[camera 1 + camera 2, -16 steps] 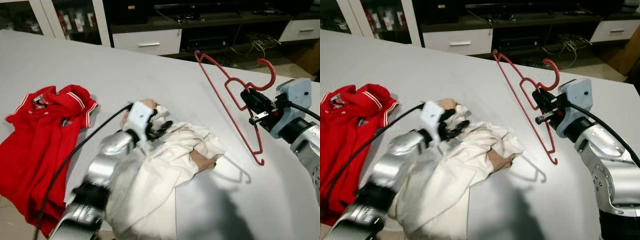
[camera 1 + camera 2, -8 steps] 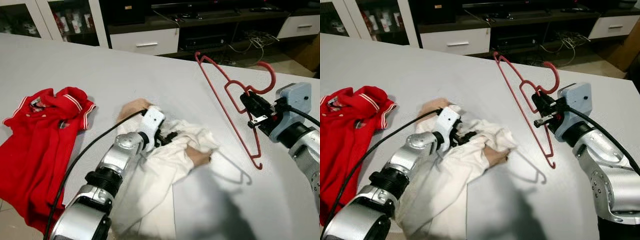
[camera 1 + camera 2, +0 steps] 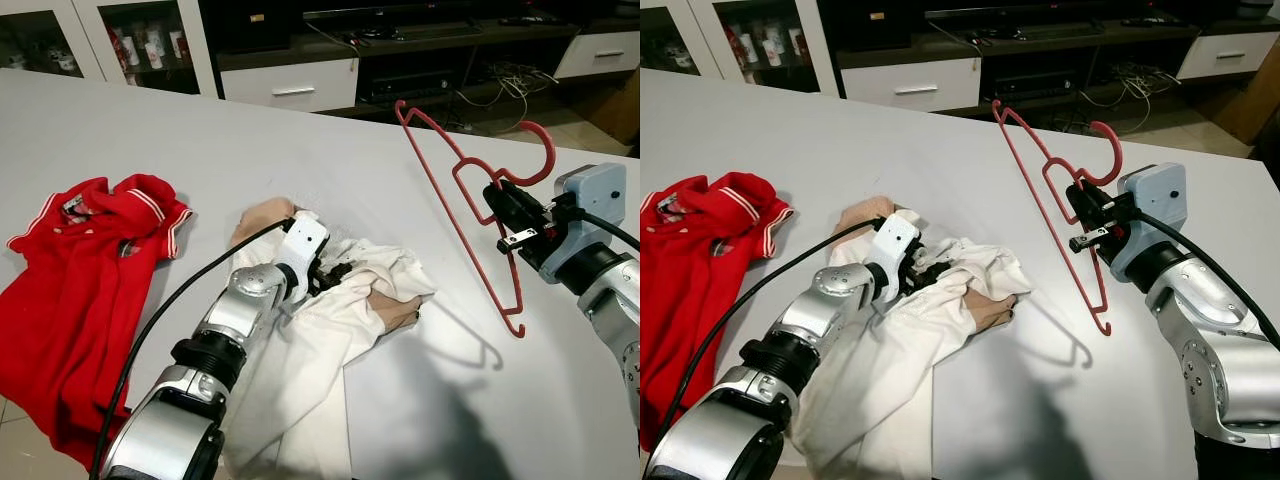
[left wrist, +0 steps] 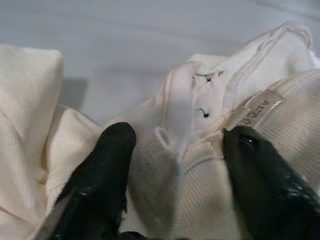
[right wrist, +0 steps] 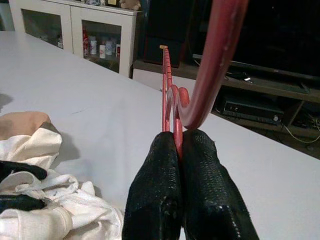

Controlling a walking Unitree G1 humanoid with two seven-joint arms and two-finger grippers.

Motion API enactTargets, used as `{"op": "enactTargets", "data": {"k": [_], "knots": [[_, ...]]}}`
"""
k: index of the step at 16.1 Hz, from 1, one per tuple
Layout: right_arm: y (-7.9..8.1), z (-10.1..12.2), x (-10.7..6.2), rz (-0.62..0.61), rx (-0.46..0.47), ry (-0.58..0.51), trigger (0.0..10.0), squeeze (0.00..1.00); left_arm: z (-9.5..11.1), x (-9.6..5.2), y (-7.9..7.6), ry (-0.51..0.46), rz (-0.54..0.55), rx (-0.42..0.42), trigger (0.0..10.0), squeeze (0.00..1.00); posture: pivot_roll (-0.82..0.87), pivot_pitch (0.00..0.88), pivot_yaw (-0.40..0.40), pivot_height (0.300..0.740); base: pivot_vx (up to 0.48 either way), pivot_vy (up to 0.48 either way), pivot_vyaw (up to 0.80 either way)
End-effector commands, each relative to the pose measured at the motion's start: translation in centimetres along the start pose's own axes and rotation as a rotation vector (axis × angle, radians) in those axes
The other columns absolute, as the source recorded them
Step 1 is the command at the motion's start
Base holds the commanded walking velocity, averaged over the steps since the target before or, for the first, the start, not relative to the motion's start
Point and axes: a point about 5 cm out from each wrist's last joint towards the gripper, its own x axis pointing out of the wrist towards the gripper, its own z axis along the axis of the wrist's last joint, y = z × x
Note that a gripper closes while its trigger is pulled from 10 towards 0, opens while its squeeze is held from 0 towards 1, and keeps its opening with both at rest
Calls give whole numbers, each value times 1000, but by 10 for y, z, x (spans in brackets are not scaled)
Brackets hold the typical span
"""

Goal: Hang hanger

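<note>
Right pincer pressed tight on the red hanger just below its hook, holding it tilted in the air above the desk, well clear of the cloth; in the right wrist view the two fingers meet on the wire with no gap. Left pincer sits on the crumpled white shirt mid-desk, fingers spread to either side of a fold by the neck label, touching fabric but not yet pinched. A red polo lies flat on the robot's left, apart from the work. Judgement: the step in hand is taking hold of the shirt's collar so the hanger can go in. To do it well, the left pincer should close on the collar band itself, near the label, not on a loose outer fold, then lift enough to open the neck. The hanger's lower arm should enter the neck opening at a slant, one shoulder first. Risk: catching two layers together, which would shut the opening. The grip near the hook looks firm, yet the long wire could swing if moved fast.
</note>
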Motion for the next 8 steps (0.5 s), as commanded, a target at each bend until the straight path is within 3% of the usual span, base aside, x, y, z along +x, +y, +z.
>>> {"op": "enactTargets", "data": {"k": [1, 8], "knots": [[0, 4, 1, 7, -7, -10, 10000, 0, -30, -5, 0, 108, 9, -62, 0, 0, -6, 113, 29, 740, 0, 0, 0], [-5, 5, 0, 4, -21, -4, 10000, 0, -25, -13, 14, 37, 41, -94, 0, 0, -10, 110, 16, 740, 0, 0, 0]]}}
